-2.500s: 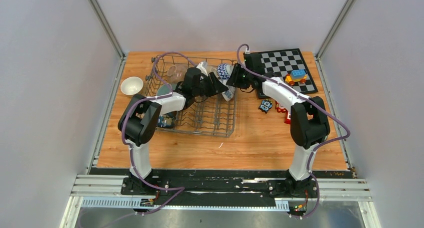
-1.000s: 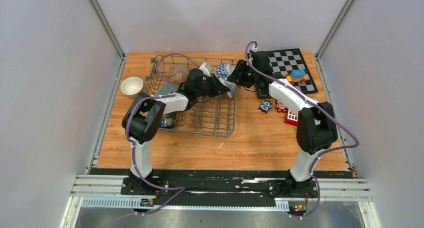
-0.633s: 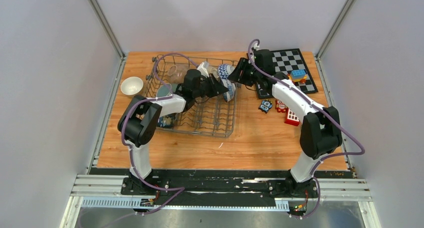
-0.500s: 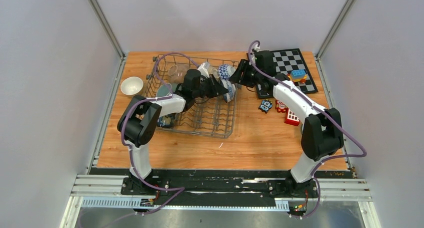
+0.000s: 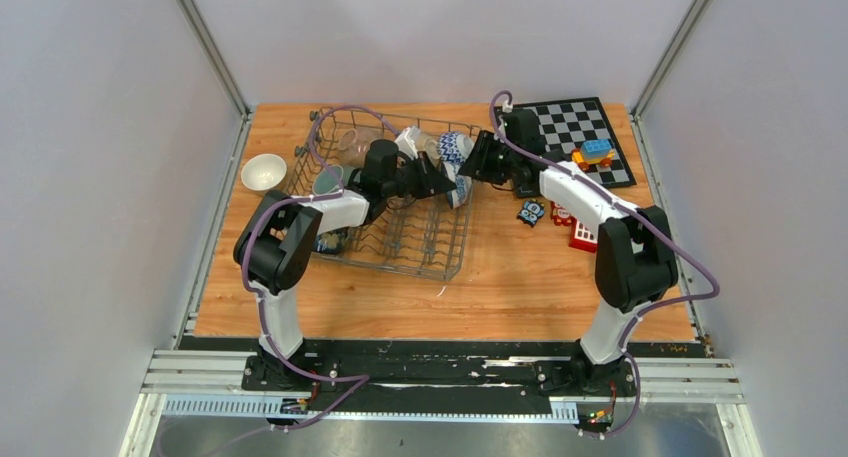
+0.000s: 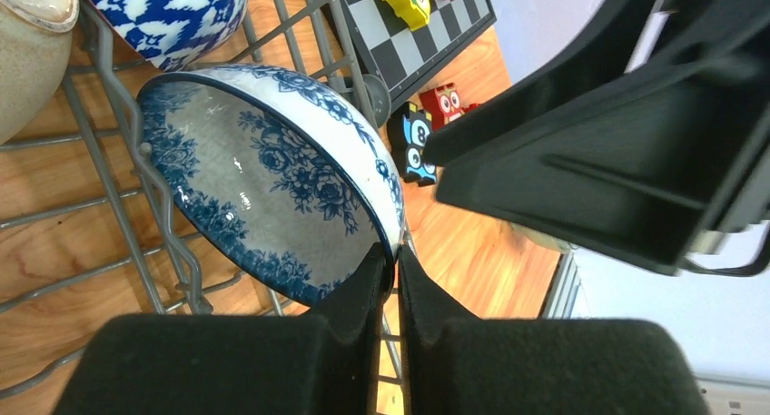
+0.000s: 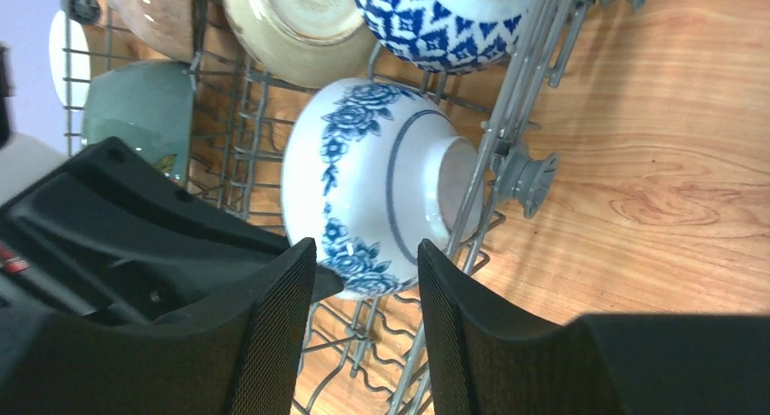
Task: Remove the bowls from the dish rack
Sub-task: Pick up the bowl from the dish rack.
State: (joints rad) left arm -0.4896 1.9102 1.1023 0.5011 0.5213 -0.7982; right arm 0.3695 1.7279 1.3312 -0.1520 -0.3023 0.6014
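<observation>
While left pincer (image 6: 389, 257) nips glossy floral bowl (image 6: 263, 192) by its rim, right pincer (image 7: 365, 253) gapes.

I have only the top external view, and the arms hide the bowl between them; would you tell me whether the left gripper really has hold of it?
Observer: Yes. The left wrist view shows the left gripper pinched shut on the rim of the blue floral bowl.
Operator: Thank you. And the right gripper?
Observer: The right gripper is open. Its fingers stand just short of that bowl, on its foot side, not clamped on it.
Operator: Is the bowl out of the dish rack?
Observer: Not yet. It lies on its side inside the dish rack, with its foot close against the side wires.
</observation>
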